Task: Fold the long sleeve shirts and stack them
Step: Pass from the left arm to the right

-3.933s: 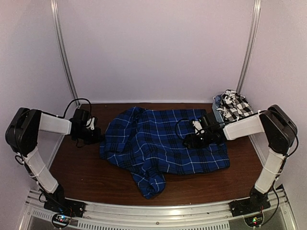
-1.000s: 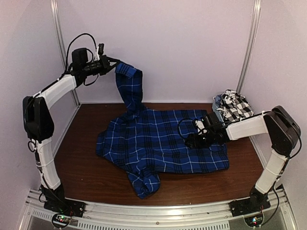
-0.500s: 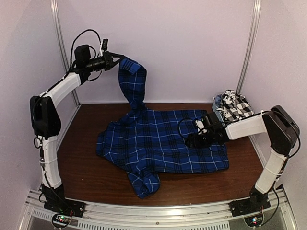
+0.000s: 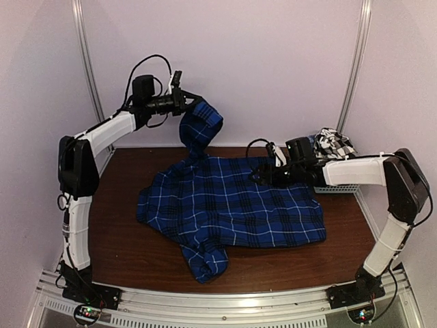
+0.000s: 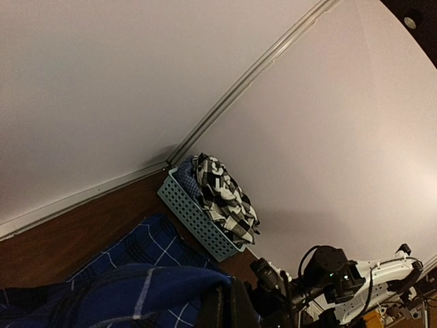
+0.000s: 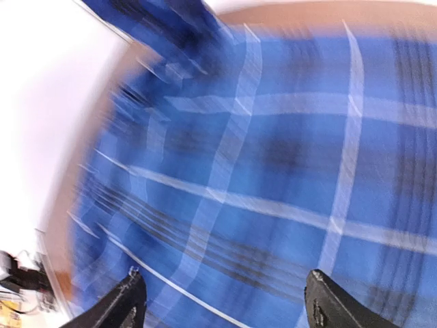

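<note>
The blue shirt (image 4: 232, 205) lies mid-surface (image 4: 123, 246). My left hand (image 4: 186, 102) is clamped on its sleeve (image 4: 198, 130), held high at 11 o'clock so I can fold it over. My right hand (image 4: 265, 176), at 2 o'clock, looks spread apart over the shirt, though that view is blurry.

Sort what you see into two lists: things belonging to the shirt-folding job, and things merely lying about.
Job: blue plaid shirt, left pincer gripping the plaid sleeve, right pincer open over it.
Lying about: slotted plastic basket holding the check shirt.
</note>
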